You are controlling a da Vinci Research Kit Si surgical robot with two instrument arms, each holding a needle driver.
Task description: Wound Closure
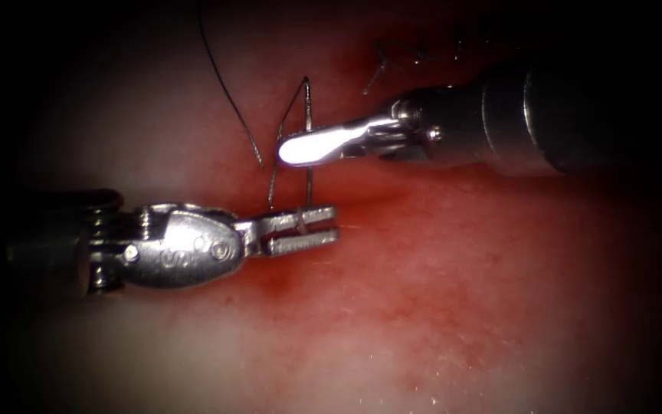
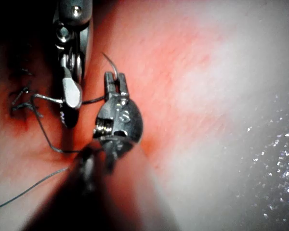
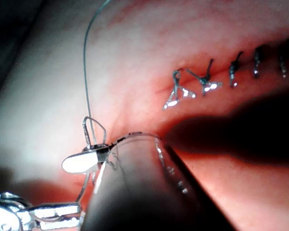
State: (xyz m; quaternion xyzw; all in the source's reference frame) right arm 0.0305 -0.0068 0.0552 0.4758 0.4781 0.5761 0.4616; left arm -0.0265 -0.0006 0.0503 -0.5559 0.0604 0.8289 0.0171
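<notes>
Nearest, the left pincer (image 1: 300, 230): it comes in low from the left, closed on the needle (image 2: 111, 65). The grip looks to be partway along the curve, with the pointed end arcing free beyond the tips.
Needle: it is clear of the tissue (image 1: 461, 307), held just above the surface and not entered anywhere I can see.
Right pincer (image 1: 289, 149): it sits just beyond the left one, reaching in from the right. It looks closed and grips the needle near its thread end.
Thread (image 1: 227, 92): strands lie around the right pincer near its tip. They run down toward the left pincer, and a long free length trails off over the pale tissue on the left.
Stitches (image 3: 204, 79): a row of finished ones lies furthest back, along the closed part of the cut. I can't make out the open part of the cut from here.
Doing it well, as I judge it: the strands sit close to the right tip, so that tool should stay level to keep them from sliding off. Keep the left grip firm and the needle point turned away from the tissue. Keep the tension gentle so the nearest finished stitch isn't dragged.
</notes>
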